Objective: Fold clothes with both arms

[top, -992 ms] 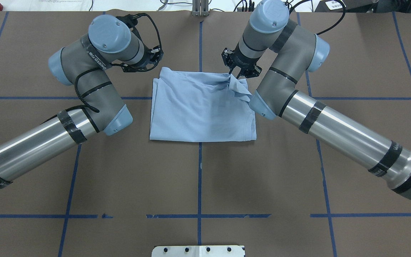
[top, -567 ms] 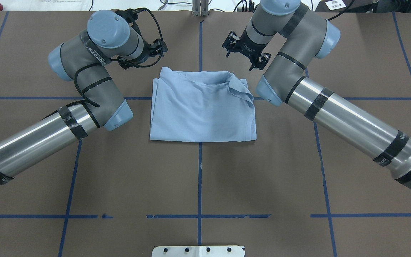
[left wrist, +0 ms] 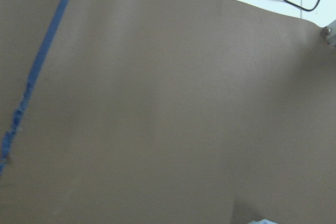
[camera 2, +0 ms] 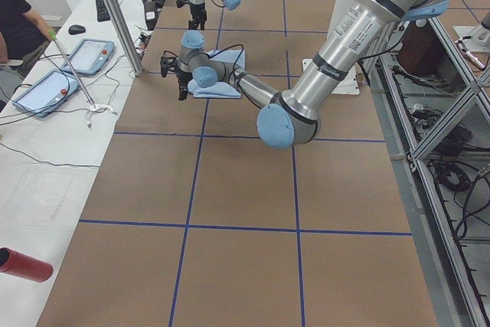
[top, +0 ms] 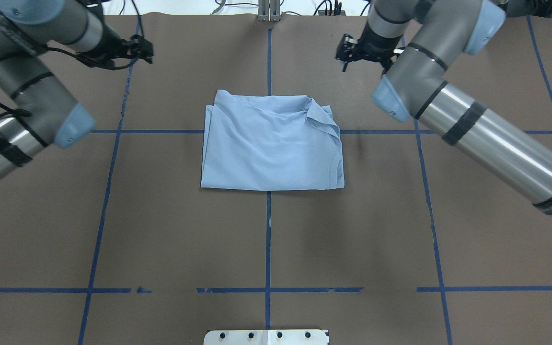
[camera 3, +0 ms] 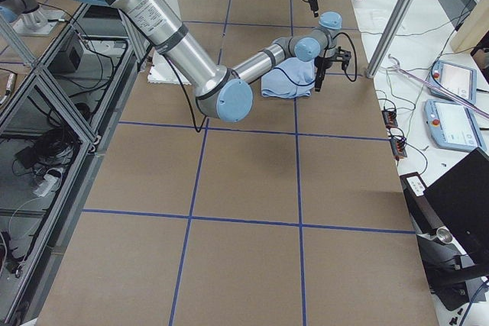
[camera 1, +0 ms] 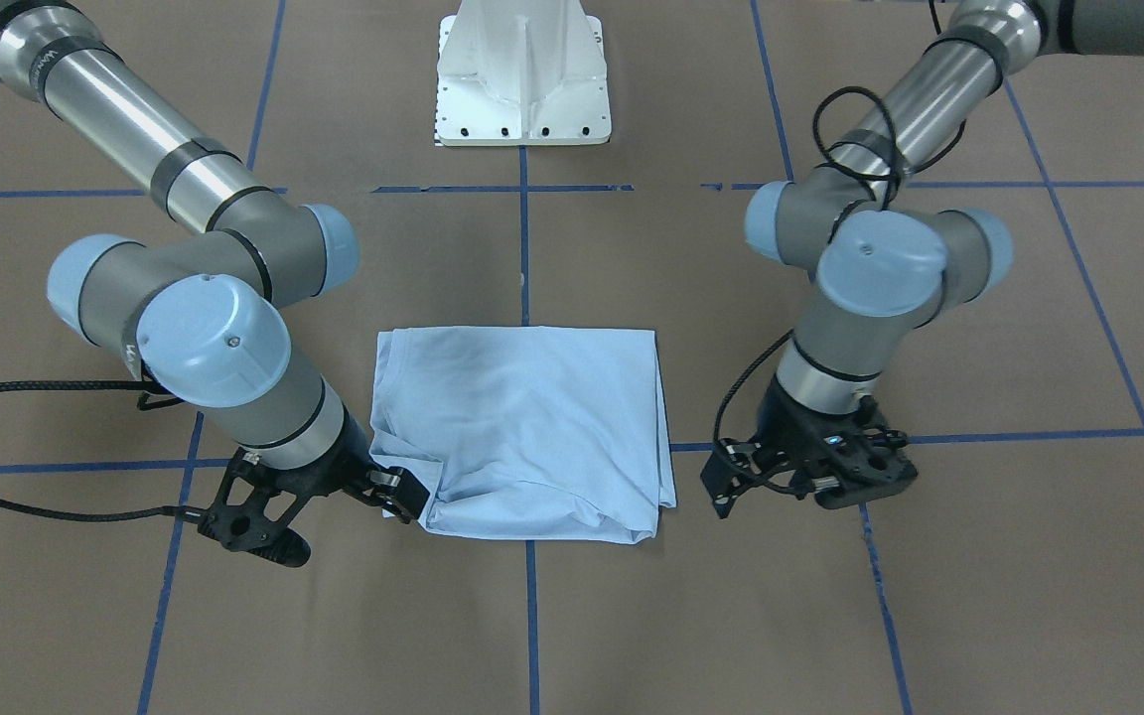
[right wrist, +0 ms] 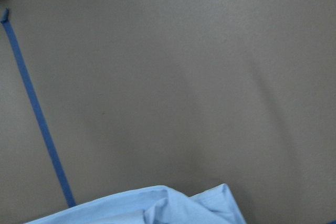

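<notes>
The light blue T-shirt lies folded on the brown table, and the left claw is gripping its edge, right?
Not quite. The light blue T-shirt lies folded on the brown table, but the left claw is not gripping its edge: the overhead exterior view shows it apart from the cloth, over bare table.

The brown counter is marked into large squares by blue tape lines. A white bolted base plate sits at the middle of its edge on the robot's side. Along the opposite edge runs a white side table carrying a tablet-like pendant, a second pendant, a keyboard, a mouse, loose cables and a red cylinder, with a person in a dark top partly in view beside it.
</notes>
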You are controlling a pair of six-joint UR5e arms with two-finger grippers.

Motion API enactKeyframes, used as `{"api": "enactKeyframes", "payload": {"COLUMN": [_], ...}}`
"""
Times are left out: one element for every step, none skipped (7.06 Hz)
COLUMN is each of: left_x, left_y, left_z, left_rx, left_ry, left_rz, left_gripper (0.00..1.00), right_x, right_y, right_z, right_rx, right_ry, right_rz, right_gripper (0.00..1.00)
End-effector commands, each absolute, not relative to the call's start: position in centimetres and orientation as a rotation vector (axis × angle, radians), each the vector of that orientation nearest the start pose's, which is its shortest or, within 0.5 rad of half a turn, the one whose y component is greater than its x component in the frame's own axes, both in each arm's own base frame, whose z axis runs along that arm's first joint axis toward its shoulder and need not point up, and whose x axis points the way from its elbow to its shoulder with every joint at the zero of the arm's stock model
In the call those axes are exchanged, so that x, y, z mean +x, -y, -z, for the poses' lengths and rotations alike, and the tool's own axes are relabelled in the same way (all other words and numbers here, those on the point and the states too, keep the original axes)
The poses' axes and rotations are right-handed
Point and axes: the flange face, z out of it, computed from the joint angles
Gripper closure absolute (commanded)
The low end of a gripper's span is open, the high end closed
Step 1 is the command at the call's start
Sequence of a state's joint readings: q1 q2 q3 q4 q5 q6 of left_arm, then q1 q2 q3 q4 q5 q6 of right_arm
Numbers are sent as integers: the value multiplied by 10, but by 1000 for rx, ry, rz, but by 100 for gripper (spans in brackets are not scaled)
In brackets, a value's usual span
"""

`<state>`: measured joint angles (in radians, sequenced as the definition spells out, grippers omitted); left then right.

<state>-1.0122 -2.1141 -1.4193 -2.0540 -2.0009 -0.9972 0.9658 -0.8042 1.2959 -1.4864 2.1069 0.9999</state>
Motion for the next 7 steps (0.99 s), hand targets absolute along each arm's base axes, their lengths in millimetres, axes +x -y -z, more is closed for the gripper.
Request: {"api": "enactKeyframes", "payload": {"left_x": [162,96,39,4,-34,-66,-72], "left_y": [647,631,611,589,568,559,546], "left_z": [-461,-512,-551,-585,-612,-619,-605], "left_rx": [401,414,428,429,417,357,314], "left_ry": [-763,-711,-688,-659,-623,-605,-605], "left_rz": [48,-41,-128,-184,-214,-258,-275], "left_gripper": [0,0,0,0,0,0,0], "right_x": [-233,-170,-99,-40,12,39,60], "right_y": [685,671,652,618,582,553,520], "right_z": [-406,-461,-519,-577,-618,-647,-670], "right_rx": [95,87,70,50,57,67,64], "right_ry": [676,687,734,793,857,888,888], "right_rz": [-29,41,104,138,142,163,140], "right_gripper": [0,0,0,0,0,0,0]}}
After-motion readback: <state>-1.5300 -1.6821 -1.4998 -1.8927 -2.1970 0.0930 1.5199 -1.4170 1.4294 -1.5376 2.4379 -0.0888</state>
